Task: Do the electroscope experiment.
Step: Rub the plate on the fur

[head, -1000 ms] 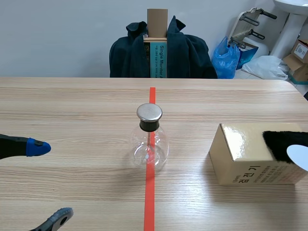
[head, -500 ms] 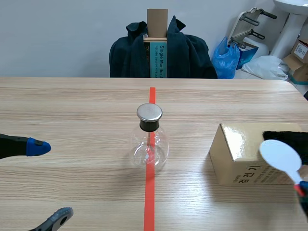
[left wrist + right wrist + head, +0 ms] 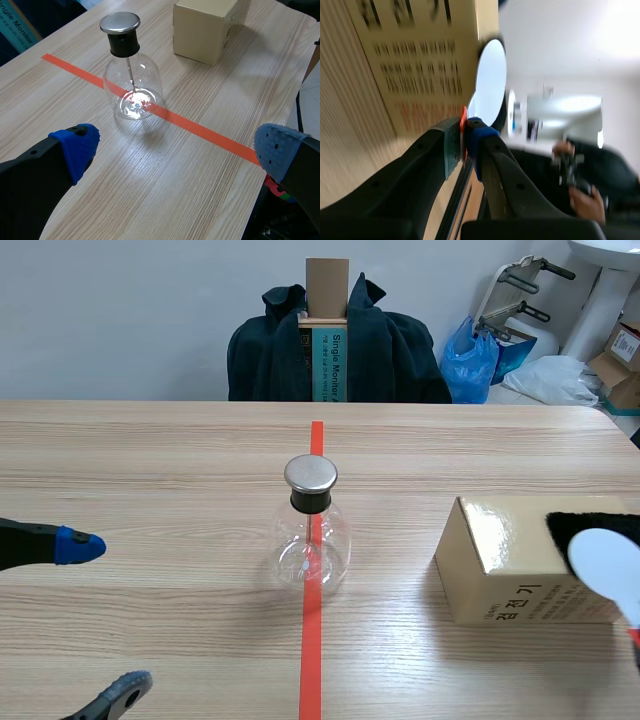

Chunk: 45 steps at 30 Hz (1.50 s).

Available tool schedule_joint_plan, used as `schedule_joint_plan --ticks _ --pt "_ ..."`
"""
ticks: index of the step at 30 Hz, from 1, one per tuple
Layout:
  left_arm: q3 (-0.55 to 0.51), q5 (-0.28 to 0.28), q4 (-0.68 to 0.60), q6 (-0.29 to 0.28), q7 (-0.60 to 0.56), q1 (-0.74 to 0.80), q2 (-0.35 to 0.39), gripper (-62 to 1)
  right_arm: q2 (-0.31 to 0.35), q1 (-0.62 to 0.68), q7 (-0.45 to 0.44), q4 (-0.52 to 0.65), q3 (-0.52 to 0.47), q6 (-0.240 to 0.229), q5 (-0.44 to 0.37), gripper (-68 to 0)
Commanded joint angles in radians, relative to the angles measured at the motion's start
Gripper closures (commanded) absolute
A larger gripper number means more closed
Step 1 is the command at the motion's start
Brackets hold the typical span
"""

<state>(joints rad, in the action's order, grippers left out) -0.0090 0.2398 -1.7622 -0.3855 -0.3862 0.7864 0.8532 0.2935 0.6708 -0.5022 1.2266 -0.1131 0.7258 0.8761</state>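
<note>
On the surface (image 3: 150, 460), dead centre, the electroscope flask (image 3: 310, 545) stands upright, right on the orange-red tape line (image 3: 311, 660). It has a clear glass bulb, a black stopper (image 3: 310, 502), a round metal cap (image 3: 310, 473) on top and a thin rod (image 3: 131, 75) running down inside the bulb.

The left hand (image 3: 120, 612) is near the surface's left edge, well apart from the flask. Its fingers are spread wide with the blue pads (image 3: 77, 145) showing, and it holds nothing. In its wrist view the flask sits ahead of the gap.

A cardboard box (image 3: 500, 560) sits near the right edge, with printed text on its near side. Black fur (image 3: 585, 523) lies on the box top, toward the box's right end.

The right hand (image 3: 465, 137) is at the right edge, almost wholly out of the scene view. Its fingers are pressed onto the red handle (image 3: 463, 125) of a white disc paddle (image 3: 607, 562), pinching it. The disc is up by the box's top near edge, in front of the fur. Can't tell if disc and fur touch.

Past the far edge is a chair draped with a dark jacket (image 3: 390, 350), and a blue bag (image 3: 468, 360).
</note>
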Motion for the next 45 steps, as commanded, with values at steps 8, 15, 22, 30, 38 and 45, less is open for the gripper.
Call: schedule_joint_plan --ticks 8,15,22,30,38,45 --pt "0.005 0.010 -0.006 0.002 -0.014 -0.003 -0.010 -62.3 0.018 -0.020 -0.021 0.008 -0.013 0.057 0.005 -0.7" --pt "0.005 0.010 -0.006 0.002 -0.014 -0.003 -0.010 -62.3 0.027 -0.023 -0.084 0.008 0.011 0.057 0.037 -0.7" --pt "0.005 0.010 -0.006 0.002 -0.014 -0.003 -0.011 -62.3 0.035 -0.026 -0.010 0.008 -0.016 0.057 0.027 -0.7" --pt "0.005 0.010 -0.006 0.002 -0.014 -0.003 -0.011 -62.3 0.034 -0.028 0.044 0.008 -0.041 0.057 0.045 -0.7" --pt "0.005 0.010 -0.006 0.002 -0.013 -0.003 -0.011 -62.3 0.020 -0.053 0.071 0.008 -0.034 0.057 0.061 -0.7" --pt "0.005 0.010 -0.006 0.002 -0.014 -0.003 -0.011 -62.3 0.011 -0.054 -0.067 0.008 -0.022 0.057 0.125 -0.7"
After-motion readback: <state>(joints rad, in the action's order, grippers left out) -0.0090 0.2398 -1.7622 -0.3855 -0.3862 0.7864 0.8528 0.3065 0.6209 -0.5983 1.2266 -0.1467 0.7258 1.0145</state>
